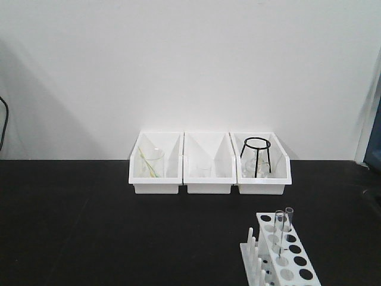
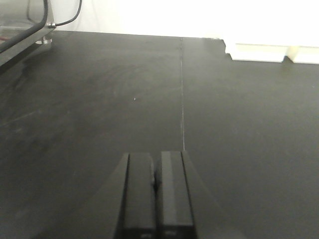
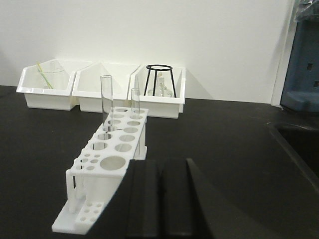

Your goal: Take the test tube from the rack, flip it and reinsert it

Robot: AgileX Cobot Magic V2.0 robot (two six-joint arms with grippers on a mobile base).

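Front view: the rack (image 1: 287, 256) is sitting at the lower right of the black table (image 1: 89, 226), with one test tube (image 1: 278, 229) and a second test tube (image 1: 289, 219) standing upright in its far holes. Three white bins (image 1: 208, 186) are lining the wall behind it, and the right one is holding a black tripod (image 1: 256, 156).

Left wrist view: the left gripper (image 2: 157, 159) is hanging over the table, fingers pressed together with nothing between them.

Right wrist view: the right gripper (image 3: 159, 167) is sitting just behind the rack's near end, fingers also squeezed together and holding nothing. Both tubes are standing ahead of it.
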